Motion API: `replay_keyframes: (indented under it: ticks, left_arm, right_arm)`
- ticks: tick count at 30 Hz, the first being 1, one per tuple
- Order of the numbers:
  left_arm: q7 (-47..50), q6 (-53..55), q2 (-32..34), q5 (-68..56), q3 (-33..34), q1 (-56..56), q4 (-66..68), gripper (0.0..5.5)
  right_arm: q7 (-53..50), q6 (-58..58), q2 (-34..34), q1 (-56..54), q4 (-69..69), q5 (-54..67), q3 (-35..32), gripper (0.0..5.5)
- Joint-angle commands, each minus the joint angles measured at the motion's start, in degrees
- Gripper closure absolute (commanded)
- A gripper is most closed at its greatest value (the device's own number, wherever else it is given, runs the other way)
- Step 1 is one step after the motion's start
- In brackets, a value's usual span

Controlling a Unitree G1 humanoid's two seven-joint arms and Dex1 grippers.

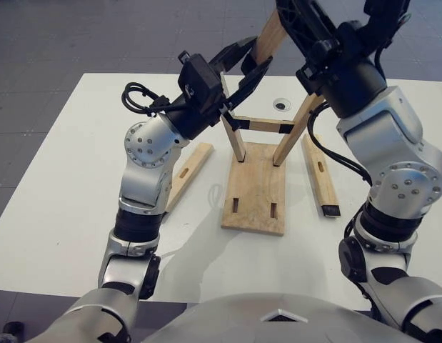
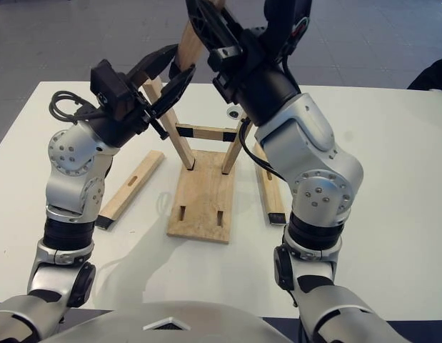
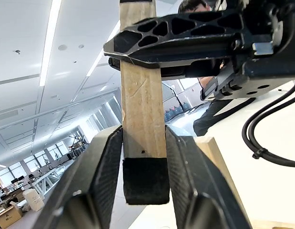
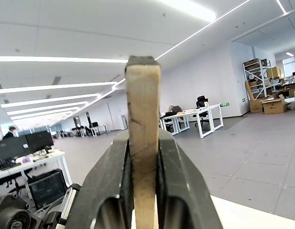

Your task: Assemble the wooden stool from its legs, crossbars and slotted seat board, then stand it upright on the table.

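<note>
Stretching across the frame, a white desk [image 1: 78, 164] is carrying the slotted seat board [image 1: 255, 204], which is lying flat at centre. A leg pair [image 1: 288, 143] joined by a crossbar [image 1: 262, 126] is standing on the board's far end. A loose leg [image 1: 190, 171] is lying at its left, a second loose leg [image 1: 319, 175] at its right.

At upper centre, the right end effector [image 4: 143, 136] is pinching a wooden bar [image 1: 272, 32]. The left end effector [image 1: 258, 57] appears to be pressing on the bar's black-capped end. With two grips on one bar, any mismatch is risking twisting it loose or swinging it into the leg pair below, toppling it.
</note>
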Motion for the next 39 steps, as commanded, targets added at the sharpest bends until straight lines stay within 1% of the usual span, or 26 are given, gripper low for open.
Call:
replay_keyframes:
  ticks: [1, 4, 6, 7, 10, 12, 13, 15, 17, 18, 19, 20, 22, 25, 28, 31, 34, 39]
  left_arm:
    - [-0.4, -3.4, 1.9, 3.7, -0.7, 0.9, -1.4, 3.55]
    - [-1.2, -6.5, 3.4, 5.6, -0.9, 2.2, -1.1, 3.11]
    - [-1.5, -6.9, 4.5, 5.8, -0.2, 4.2, -2.0, 3.07]
    - [-1.3, -6.6, 5.1, 5.5, 0.4, 5.5, -2.5, 3.07]
    - [-0.4, -6.2, 6.8, 5.5, 2.5, 10.3, -4.1, 3.07]
    - [1.6, -5.6, 6.8, 5.4, 4.6, 13.6, -4.0, 3.07]
    - [1.9, -5.9, 6.8, 5.0, 5.3, 15.5, -3.8, 3.07]
    - [2.6, -5.0, 6.5, 4.2, 6.0, 20.2, -4.7, 3.07]
    - [2.5, -5.8, 6.8, 4.8, 5.7, 23.2, -4.0, 3.07]
    - [2.4, -6.2, 7.1, 5.1, 5.7, 23.4, -3.1, 3.07]
    - [2.4, -6.3, 7.2, 5.3, 5.7, 23.2, -2.1, 3.07]
    - [2.8, -6.5, 7.2, 6.0, 5.7, 22.8, -1.0, 3.07]
    - [3.9, -6.8, 7.0, 7.5, 5.5, 22.2, 0.7, 3.07]
    - [5.6, -6.8, 6.0, 9.2, 4.7, 22.1, 2.2, 3.07]
    - [7.2, -6.7, 5.1, 10.3, 4.1, 22.0, 4.1, 3.07]
    - [8.4, -6.5, 4.3, 11.0, 3.9, 22.3, 4.8, 3.07]
    - [8.8, -6.6, 3.8, 11.3, 3.2, 22.9, 4.6, 3.07]
    - [8.8, -6.9, 3.9, 11.4, 2.9, 23.4, 4.3, 3.07]
  right_arm:
    - [-1.9, 0.0, 1.4, 1.3, 0.3, 0.4, -1.1, 5.10]
    - [-4.7, -0.8, 4.9, 1.5, 1.4, 5.5, -4.3, 5.10]
    - [-6.4, -0.8, 6.0, 2.0, 2.0, 9.2, -6.6, 5.10]
    - [-6.9, -0.5, 5.7, 2.2, 2.0, 10.6, -7.5, 5.10]
    - [-8.4, 0.8, 1.9, 3.3, 0.3, 14.3, -10.9, 5.10]
    - [-11.2, 1.9, -3.0, 5.1, -3.5, 21.7, -14.9, 5.10]
    - [-11.8, 2.6, -6.6, 8.1, -6.7, 28.1, -16.6, 5.10]
    - [-9.2, 4.7, -14.3, 16.8, -12.1, 39.8, -19.1, 5.10]
    - [-4.5, 7.4, -21.3, 26.8, -15.9, 44.6, -21.2, 5.10]
    - [-2.1, 8.6, -24.0, 31.4, -16.6, 44.1, -22.0, 5.10]
    - [0.5, 9.6, -26.3, 35.7, -16.4, 40.6, -22.1, 5.10]
    - [2.0, 9.3, -27.7, 38.6, -14.9, 34.6, -21.2, 5.10]
    - [2.4, 6.5, -28.2, 41.0, -10.8, 22.1, -17.7, 5.10]
    - [-1.3, -0.1, -22.6, 40.1, -5.9, 7.5, -12.3, 5.10]
    - [-4.9, -6.5, -15.6, 38.0, -0.9, -2.2, -9.0, 5.10]
    - [-6.8, -11.6, -10.4, 35.5, 4.9, -8.6, -8.5, 5.10]
    - [-6.7, -15.3, -7.3, 33.5, 9.5, -13.3, -8.6, 5.10]
    - [-4.3, -17.6, -4.0, 31.3, 14.1, -16.9, -7.4, 5.10]
